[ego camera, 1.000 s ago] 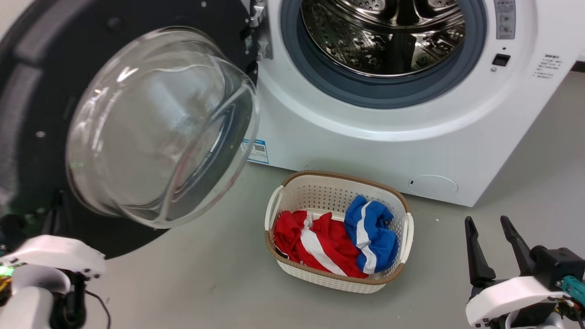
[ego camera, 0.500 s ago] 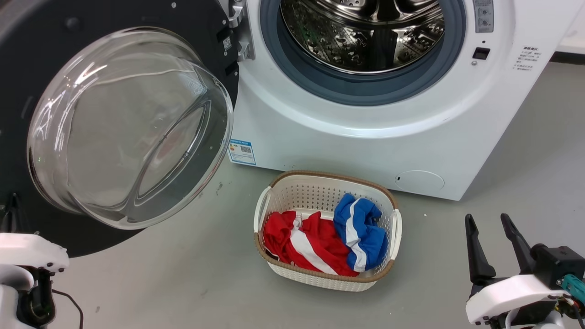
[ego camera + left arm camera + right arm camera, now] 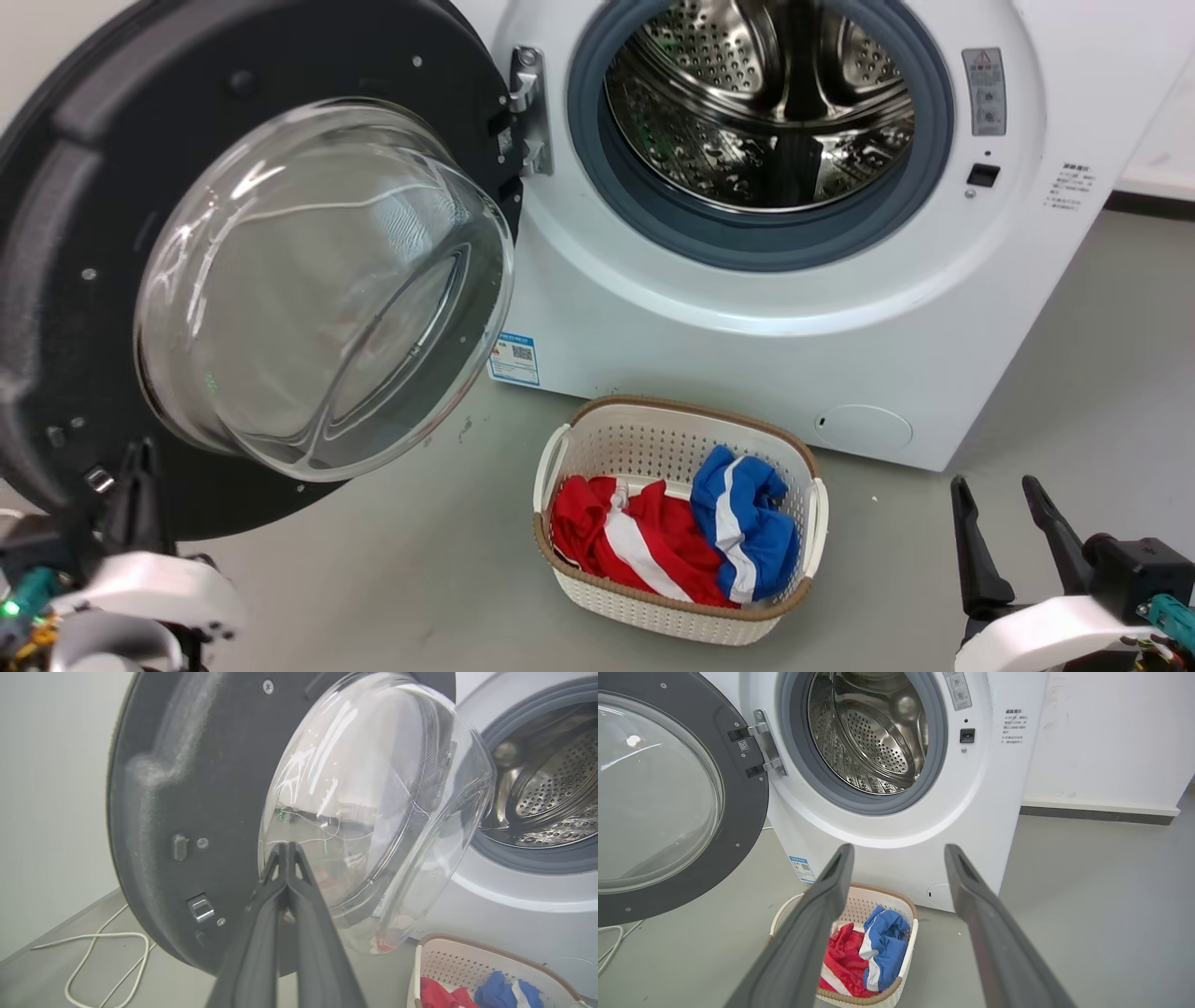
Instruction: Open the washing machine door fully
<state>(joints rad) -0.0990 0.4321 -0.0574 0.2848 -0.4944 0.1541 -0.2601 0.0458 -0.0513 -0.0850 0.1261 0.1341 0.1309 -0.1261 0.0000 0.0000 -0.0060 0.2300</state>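
Over on the left of the machine, the washing machine door (image 3: 280, 65) stands swung wide. Its inner face and bulging glass window (image 3: 317, 289) are turned toward the robot, and the drum (image 3: 766, 112) lies open beside it. The left gripper (image 3: 286, 849), fingers pressed tight together with nothing between them, points straight at the lower part of that glass, down by the door's rim. Touching, or just short? Hard to call, because from the head camera the dark fingers blend into the black door. The right gripper (image 3: 992, 490) hangs well apart at the lower right, fingers spread and empty.

Now the dangers. A push landing on the curved glass instead of the black rim could skid off sideways, smooth and rounded as that bowl is. Too much force and the hinge (image 3: 527, 112) takes the load, since the door looks close to the end of its swing, with the wall (image 3: 46, 788) near behind it. If the gripper backs away too early, the door may drift toward the opening again. On the floor, a white cable (image 3: 107, 952) loops near the door's edge. The laundry basket (image 3: 677, 411) sits right before the machine. Both lie in the way of a rolling base.
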